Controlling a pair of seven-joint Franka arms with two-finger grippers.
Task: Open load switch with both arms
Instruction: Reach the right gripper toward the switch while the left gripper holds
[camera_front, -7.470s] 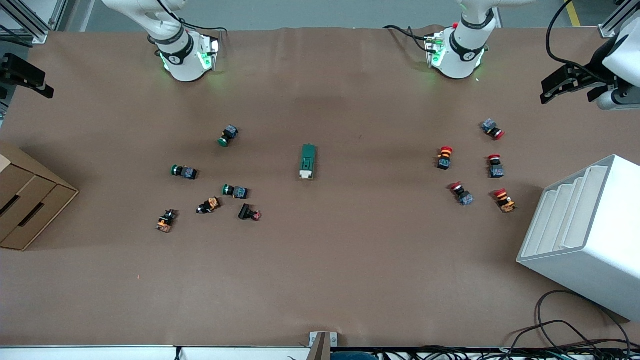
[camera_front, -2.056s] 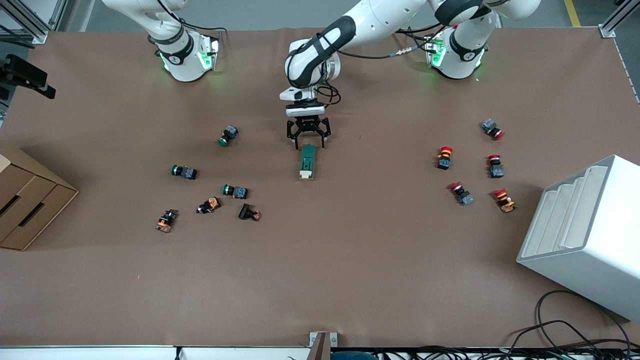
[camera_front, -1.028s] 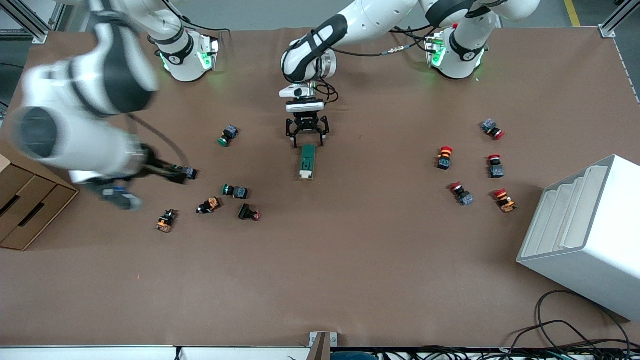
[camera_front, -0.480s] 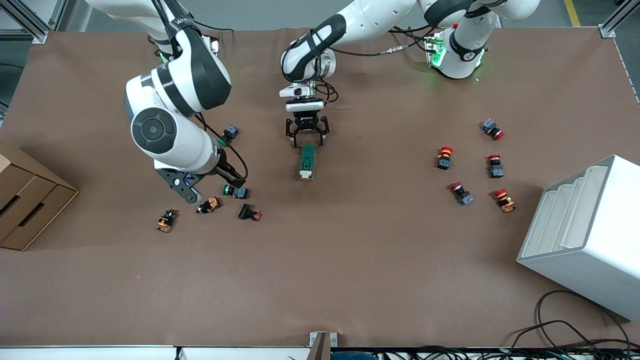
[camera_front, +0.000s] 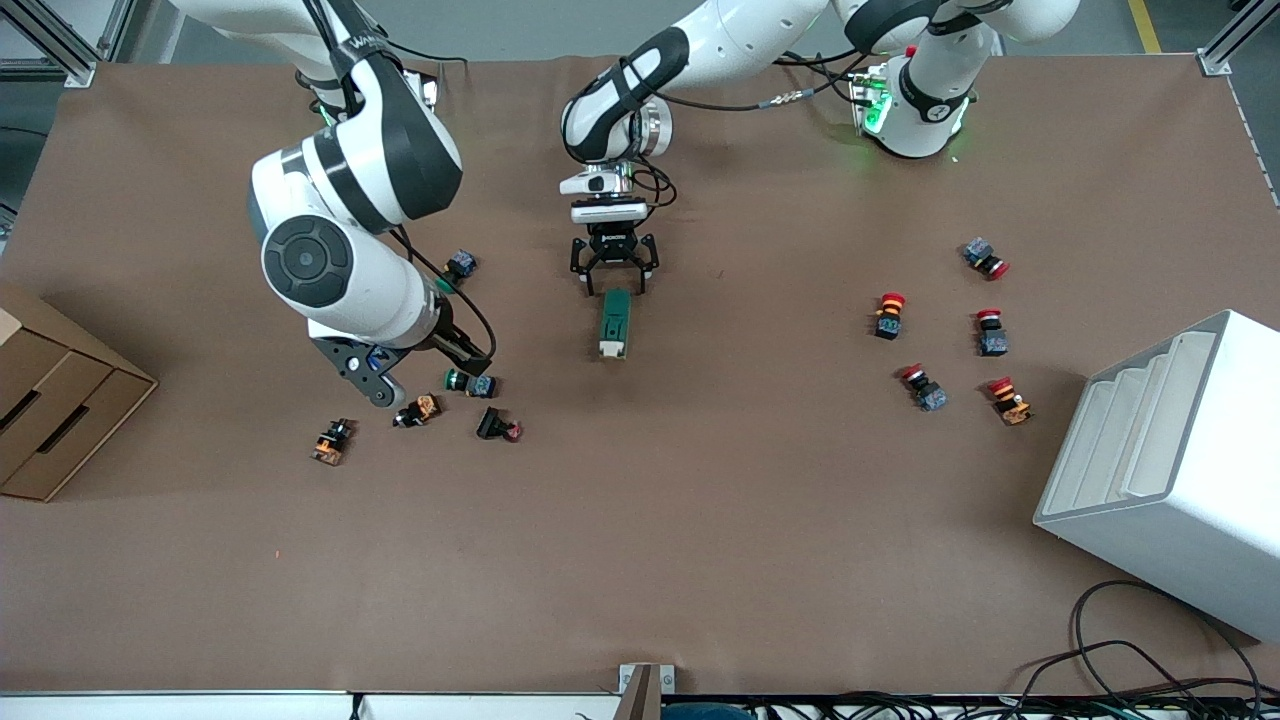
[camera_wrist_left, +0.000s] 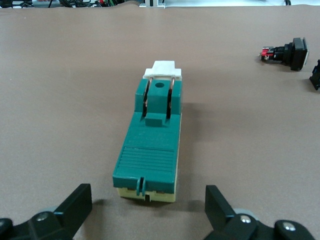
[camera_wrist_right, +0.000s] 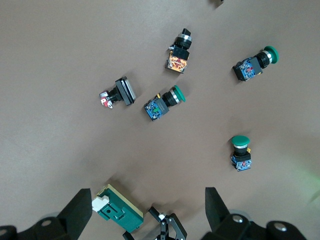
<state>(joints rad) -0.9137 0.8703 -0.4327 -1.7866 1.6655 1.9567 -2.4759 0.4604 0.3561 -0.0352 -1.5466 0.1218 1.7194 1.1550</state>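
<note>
The load switch (camera_front: 615, 322) is a dark green block with a white tab at the end nearer the front camera; it lies flat mid-table. My left gripper (camera_front: 613, 285) hangs open just above the table at the switch's farther end. In the left wrist view its fingers (camera_wrist_left: 75, 205) flank that end of the load switch (camera_wrist_left: 152, 145) without touching it. My right gripper (camera_front: 432, 374) is open and empty, raised over the green-capped push-buttons (camera_front: 470, 382). In the right wrist view the right gripper (camera_wrist_right: 147, 210) looks down on the load switch (camera_wrist_right: 117, 210) and the left gripper (camera_wrist_right: 167, 227).
Green, orange and black push-buttons (camera_front: 418, 410) lie scattered toward the right arm's end, beside a cardboard box (camera_front: 50, 400). Red-capped push-buttons (camera_front: 888, 312) lie toward the left arm's end, next to a white stepped rack (camera_front: 1170, 470).
The left arm came down to the switch first. Within the last second the right arm swung in over the green push-buttons, and it is moving now.
</note>
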